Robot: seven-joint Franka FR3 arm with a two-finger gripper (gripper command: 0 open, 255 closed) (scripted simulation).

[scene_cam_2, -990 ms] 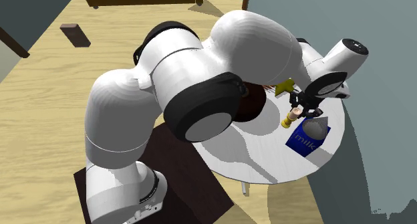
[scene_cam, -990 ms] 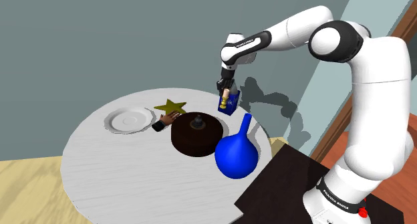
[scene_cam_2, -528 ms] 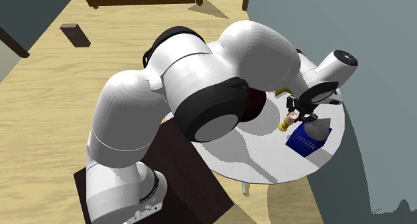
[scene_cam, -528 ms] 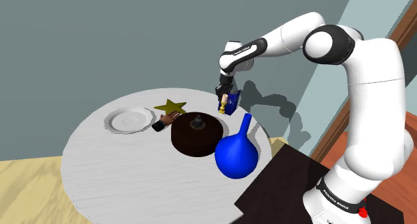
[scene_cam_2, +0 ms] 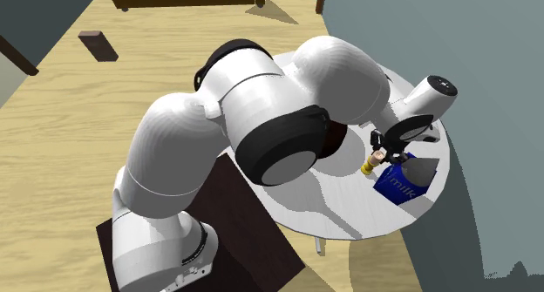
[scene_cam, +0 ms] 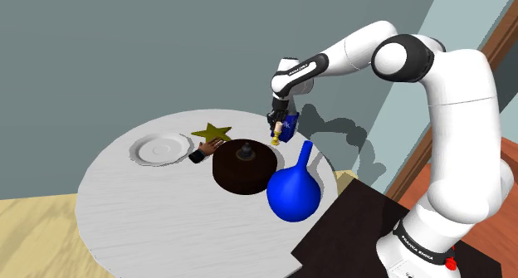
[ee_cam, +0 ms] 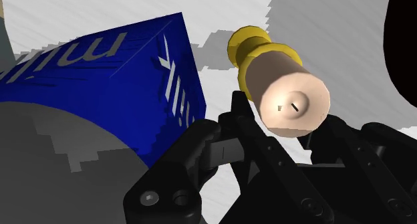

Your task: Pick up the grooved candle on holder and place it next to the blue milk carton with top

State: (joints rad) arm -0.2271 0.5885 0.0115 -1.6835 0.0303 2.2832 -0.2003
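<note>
A beige candle on a yellow holder (ee_cam: 284,89) is clasped between the black fingers of my gripper (ee_cam: 286,126), which is shut on it. The candle (scene_cam: 276,136) hangs just above the round white table (scene_cam: 149,210), close beside the blue milk carton (scene_cam: 287,129) on the side toward the shoulder view's left. From the second exterior view, the candle (scene_cam_2: 371,165) is tilted next to the carton (scene_cam_2: 403,182), with the gripper (scene_cam_2: 381,144) above it. The carton (ee_cam: 113,89) fills the space beside the fingers, white "milk" lettering on its faces. Whether the holder's base touches the table I cannot tell.
A blue round vase (scene_cam: 292,191) stands at the table edge nearest the stand (scene_cam: 349,235). A dark brown round object (scene_cam: 242,167) sits just in front of the gripper. A yellow star (scene_cam: 213,133), a small brown item (scene_cam: 199,155) and a white plate (scene_cam: 162,148) lie further toward the shoulder view's left.
The gripper has come down with the candle and drifted slightly toward the shoulder view's left, ending low beside the carton. The fingers stay shut on the candle.
</note>
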